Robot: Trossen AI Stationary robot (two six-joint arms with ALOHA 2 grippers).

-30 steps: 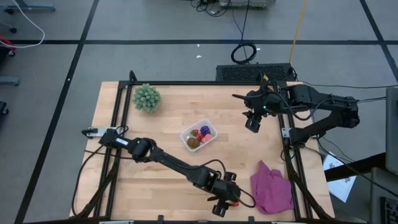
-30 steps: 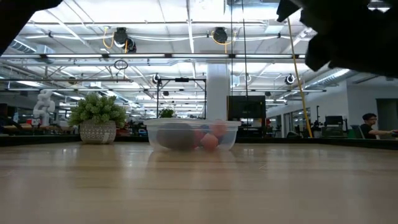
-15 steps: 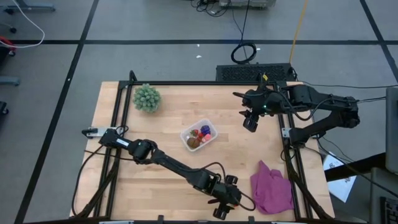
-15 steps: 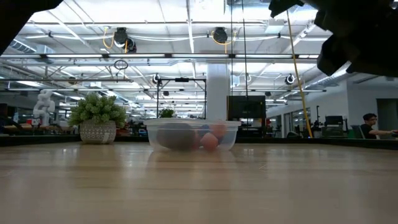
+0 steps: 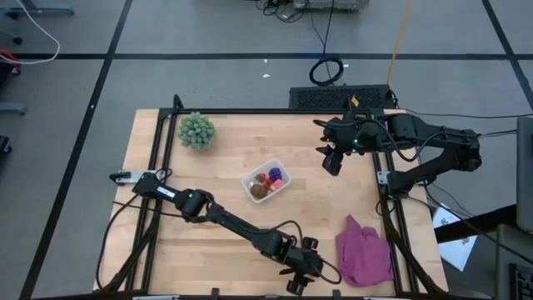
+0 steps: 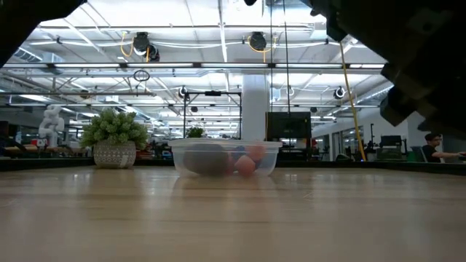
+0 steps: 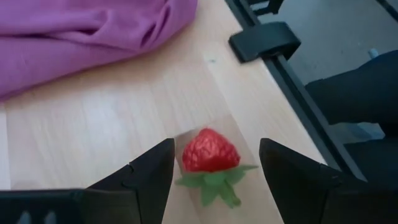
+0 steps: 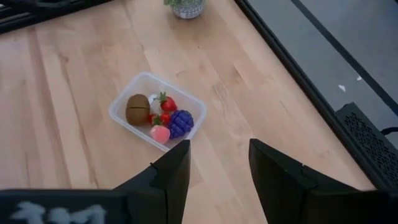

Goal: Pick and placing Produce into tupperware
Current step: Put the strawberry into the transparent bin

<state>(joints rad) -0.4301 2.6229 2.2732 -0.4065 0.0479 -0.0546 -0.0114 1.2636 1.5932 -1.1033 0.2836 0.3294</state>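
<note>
A red toy strawberry (image 7: 208, 154) with green leaves lies on the wood by the table's near edge. My left gripper (image 7: 215, 149) (image 5: 298, 273) is open, one finger on either side of it and apart from it. The clear tupperware (image 8: 177, 89) (image 5: 246, 180) stands at mid-table. It holds a brown round fruit (image 8: 137, 108), small red ones (image 8: 166, 102), a pink one (image 8: 160, 133) and a purple cluster (image 8: 181, 121). My right gripper (image 8: 219, 146) (image 5: 332, 162) hovers open toward the table's right of the tub.
A crumpled purple cloth (image 5: 364, 250) (image 7: 81, 37) lies just to the right of the strawberry. A green spiky plant (image 5: 196, 131) (image 6: 114, 138) stands at the far left corner. Black frame rails (image 5: 387, 200) run along the table's sides; the near rail (image 7: 298, 87) passes close by my left gripper.
My left gripper has sunk lower over the table near the near edge. My right gripper has drifted slightly toward the far left.
</note>
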